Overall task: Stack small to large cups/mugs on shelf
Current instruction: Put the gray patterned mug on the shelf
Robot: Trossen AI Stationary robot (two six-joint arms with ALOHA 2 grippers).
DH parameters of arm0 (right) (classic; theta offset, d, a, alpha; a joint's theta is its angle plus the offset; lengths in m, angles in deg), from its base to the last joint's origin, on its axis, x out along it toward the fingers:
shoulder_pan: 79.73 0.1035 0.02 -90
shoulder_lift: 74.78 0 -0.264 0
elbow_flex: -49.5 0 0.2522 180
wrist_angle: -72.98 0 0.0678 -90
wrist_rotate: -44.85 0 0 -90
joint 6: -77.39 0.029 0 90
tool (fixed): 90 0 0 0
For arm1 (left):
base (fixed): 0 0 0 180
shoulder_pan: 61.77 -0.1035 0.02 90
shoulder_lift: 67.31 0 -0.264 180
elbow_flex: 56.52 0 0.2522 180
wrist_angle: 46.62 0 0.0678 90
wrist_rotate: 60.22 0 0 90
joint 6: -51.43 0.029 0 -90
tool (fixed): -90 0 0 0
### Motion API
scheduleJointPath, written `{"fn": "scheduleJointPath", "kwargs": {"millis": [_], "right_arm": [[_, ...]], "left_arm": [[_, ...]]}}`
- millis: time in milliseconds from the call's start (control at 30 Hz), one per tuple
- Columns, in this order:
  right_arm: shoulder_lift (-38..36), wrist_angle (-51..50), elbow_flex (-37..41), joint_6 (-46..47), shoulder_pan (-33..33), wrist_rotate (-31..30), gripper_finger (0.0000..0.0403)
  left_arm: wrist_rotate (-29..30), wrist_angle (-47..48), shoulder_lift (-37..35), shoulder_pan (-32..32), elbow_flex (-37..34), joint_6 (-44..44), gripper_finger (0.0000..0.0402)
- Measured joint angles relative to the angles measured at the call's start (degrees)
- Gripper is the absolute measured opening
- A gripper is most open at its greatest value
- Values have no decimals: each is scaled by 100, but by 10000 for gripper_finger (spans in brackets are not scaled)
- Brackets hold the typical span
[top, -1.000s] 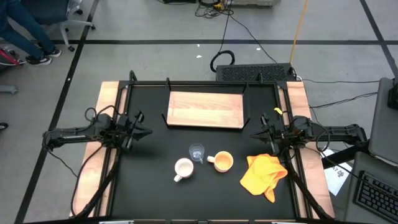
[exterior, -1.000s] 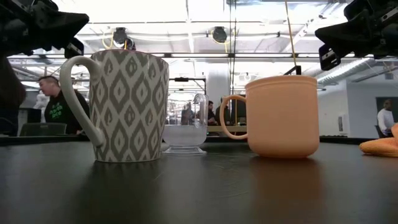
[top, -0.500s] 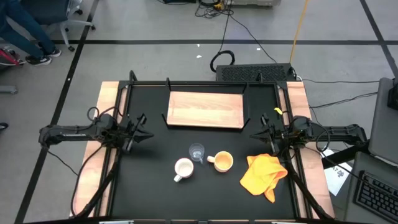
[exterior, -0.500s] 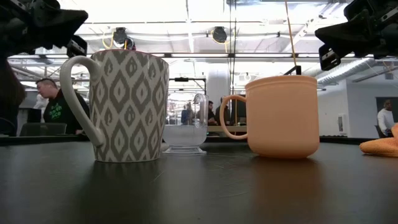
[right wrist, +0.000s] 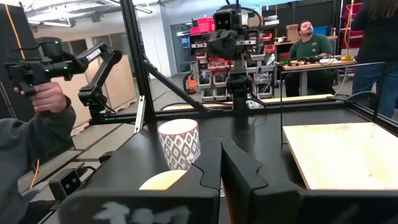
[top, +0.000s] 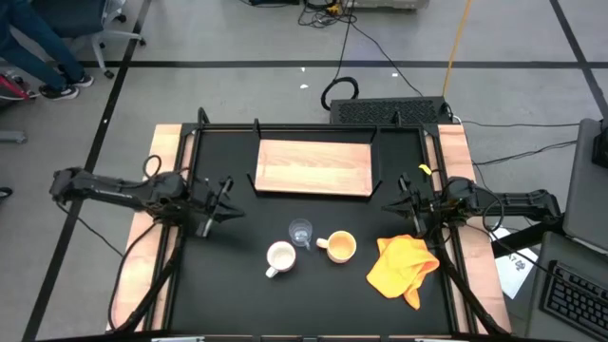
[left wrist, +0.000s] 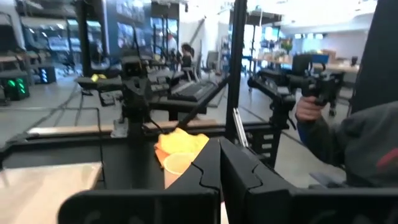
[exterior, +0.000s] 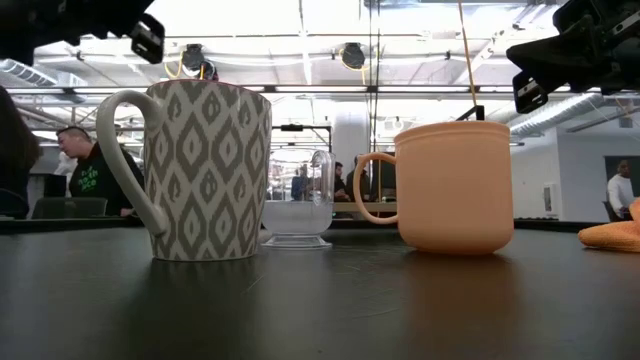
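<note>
Three cups stand on their bases on the black tabletop, near its middle: a white patterned mug (top: 279,256) (exterior: 205,170), a small clear glass cup (top: 301,233) (exterior: 298,212) behind them, and an orange mug (top: 340,247) (exterior: 455,187). The light-wood shelf (top: 314,167) lies flat toward the far edge. My left gripper (top: 231,211) (left wrist: 219,168) hovers shut at the left, well short of the white mug and above it. My right gripper (top: 388,205) (right wrist: 221,168) hovers shut at the right edge, level, beside the shelf's near right corner.
A crumpled yellow cloth (top: 401,267) (exterior: 612,235) lies at the near right, next to the orange mug. Black frame rails (top: 313,126) border the table. A person's hand (right wrist: 43,93) holds a control grip beyond the table. Bare tabletop lies between the left gripper and the cups.
My left gripper has risen and moved toward the table's middle, closer to the cups, staying shut; in the low view it has climbed almost out of the picture. The cups and my right arm have kept still.
</note>
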Motion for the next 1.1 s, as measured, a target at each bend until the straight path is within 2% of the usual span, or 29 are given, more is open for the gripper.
{"fn": "scheduleJointPath", "kwargs": {"millis": [200,367,800,967,1100], "right_arm": [[0,0,-1,0,-1,1,0],[0,-2,1,0,0,-1,0],[0,-2,2,2,1,1,0],[0,-2,1,0,1,1,0],[-1,-4,2,0,1,0,0]], "left_arm": [[8,-499,1014,317,339,-5,0],[416,-941,1605,623,546,62,0],[665,-915,1863,783,713,140,0],[1172,-1007,1902,932,713,158,0],[1223,-1346,2131,1150,720,251,0]]}}
